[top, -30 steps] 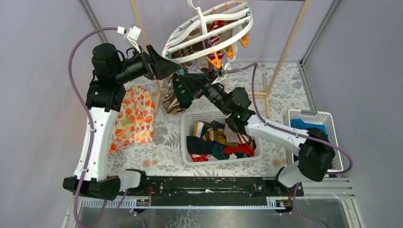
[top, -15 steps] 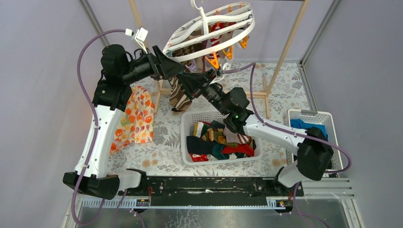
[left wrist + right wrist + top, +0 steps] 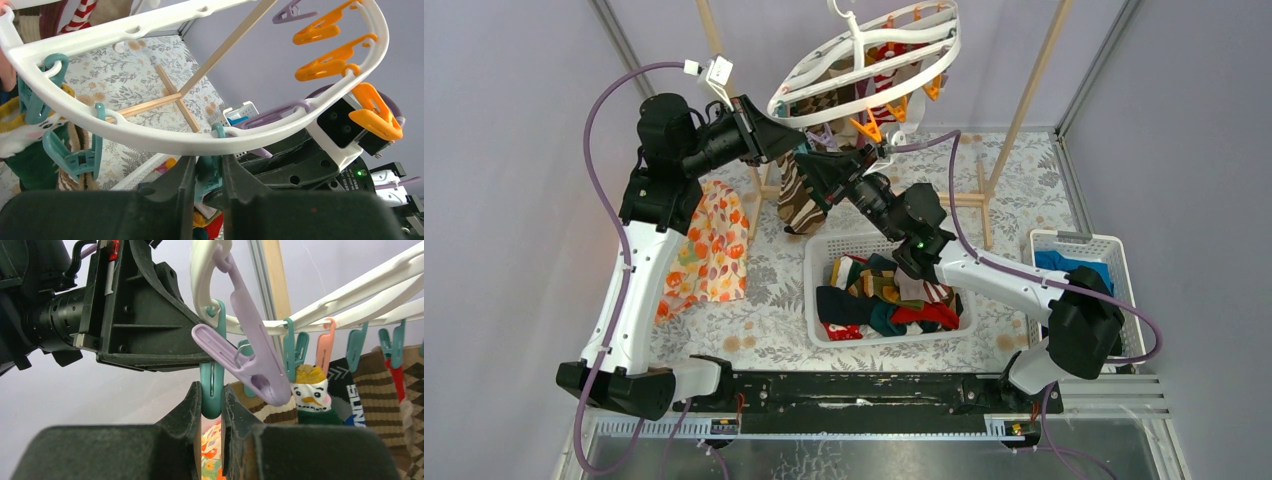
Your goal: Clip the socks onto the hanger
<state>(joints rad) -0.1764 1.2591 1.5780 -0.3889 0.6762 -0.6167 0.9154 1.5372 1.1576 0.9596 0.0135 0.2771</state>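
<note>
left hand [image 3: 207, 167]: pinching a teal clip [image 3: 206, 176] that hangs right under the hanger [image 3: 150, 141] rim
right hand [image 3: 211, 392]: fingers pressed close on either side of a teal clip's lower end. Looks like the same clip, and I can't tell if any sock is in there too
hanger: up in the air and tilted, over the back of the bench [image 3: 774, 300]
socks [image 3: 884, 300]: a few are clipped along the hanger, the rest are heaped in the white basket [image 3: 810, 290] on the bench, below both hands
</note>
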